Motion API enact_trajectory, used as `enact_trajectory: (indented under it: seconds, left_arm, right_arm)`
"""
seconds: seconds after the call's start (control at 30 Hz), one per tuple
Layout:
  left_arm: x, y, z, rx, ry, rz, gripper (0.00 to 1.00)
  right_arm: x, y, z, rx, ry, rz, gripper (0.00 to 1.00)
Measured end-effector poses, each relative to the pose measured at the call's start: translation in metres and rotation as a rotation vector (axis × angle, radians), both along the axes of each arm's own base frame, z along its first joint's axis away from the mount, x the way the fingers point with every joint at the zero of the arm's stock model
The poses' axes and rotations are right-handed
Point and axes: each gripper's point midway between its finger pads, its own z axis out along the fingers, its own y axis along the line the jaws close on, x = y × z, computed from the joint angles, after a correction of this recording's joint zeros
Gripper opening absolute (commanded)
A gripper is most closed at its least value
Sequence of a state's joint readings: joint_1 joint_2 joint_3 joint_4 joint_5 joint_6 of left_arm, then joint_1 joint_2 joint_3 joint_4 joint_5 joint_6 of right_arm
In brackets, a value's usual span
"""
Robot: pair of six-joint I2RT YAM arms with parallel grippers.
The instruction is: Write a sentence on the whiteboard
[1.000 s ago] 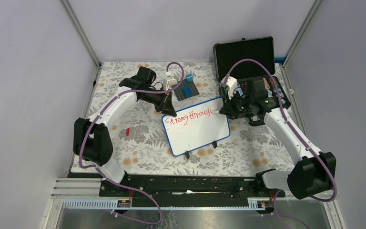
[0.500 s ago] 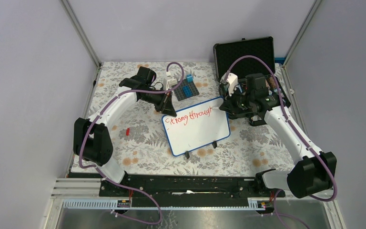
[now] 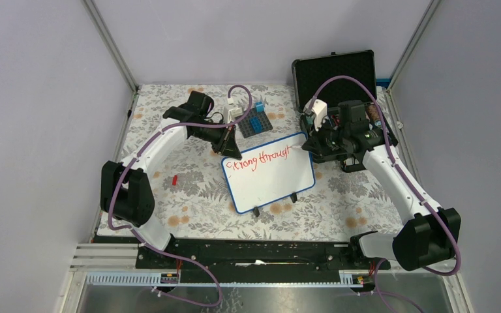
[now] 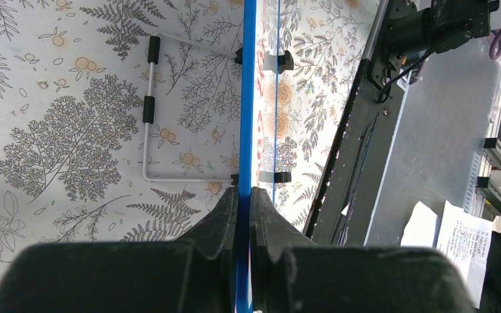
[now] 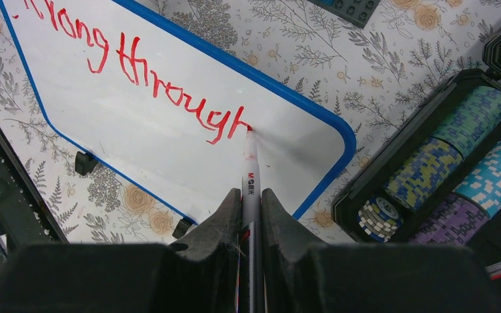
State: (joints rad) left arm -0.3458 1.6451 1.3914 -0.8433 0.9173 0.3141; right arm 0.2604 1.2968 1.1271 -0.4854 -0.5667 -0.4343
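Note:
The whiteboard (image 3: 271,175), white with a thin blue rim, lies mid-table and carries red writing (image 5: 137,72) along its far edge, ending in "through". My left gripper (image 3: 229,151) is shut on the board's far left corner; in the left wrist view its rim (image 4: 248,98) runs edge-on between the fingers (image 4: 220,218). My right gripper (image 3: 310,145) is shut on a grey marker (image 5: 250,186) at the board's far right corner. The marker's tip (image 5: 248,132) touches the board right after the last red letter.
An open black case (image 3: 339,81) with stacks of poker chips (image 5: 437,176) stands right of the board. A dark brick plate with blue bricks (image 3: 254,122) lies behind the board. A small red piece (image 3: 175,179) lies on the floral cloth at left. A wire stand (image 4: 149,107) shows behind the board.
The right wrist has shifted slightly to the right along the board's far edge while the last red letter got longer. The left arm and board stay still.

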Motion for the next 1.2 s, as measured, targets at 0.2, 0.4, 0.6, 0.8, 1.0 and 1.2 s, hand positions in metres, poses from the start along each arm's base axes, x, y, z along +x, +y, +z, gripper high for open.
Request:
enact_trajectory:
  seconds: [0.2,0.4,0.6,0.8,1.0,1.2]
  left_arm:
    - [0.0,0.0,0.0,0.002,-0.001,0.001,0.0]
    - [0.0,0.0,0.0,0.002,-0.001,0.001,0.0]
    - [0.0,0.0,0.0,0.001,-0.001,0.0,0.22]
    - [0.003,0.001,-0.005,0.032,-0.015,0.008,0.44]
    - [0.007,0.006,-0.004,0.033,-0.014,0.031,0.48]
    - [0.018,0.031,0.004,0.02,-0.032,0.115,0.49]
  right_arm:
    - [-0.004,-0.002,-0.006,-0.009,0.008,0.01,0.0]
    - [-0.013,-0.002,-0.014,-0.013,0.039,0.03,0.0]
    - [-0.022,0.0,-0.015,-0.002,0.07,0.054,0.0]
    - [-0.031,0.009,0.0,0.033,0.081,0.099,0.0]
    - [-0.043,0.028,0.01,0.043,0.067,0.163,0.0]
    - [-0.064,0.06,0.015,0.044,0.081,0.265,0.0]
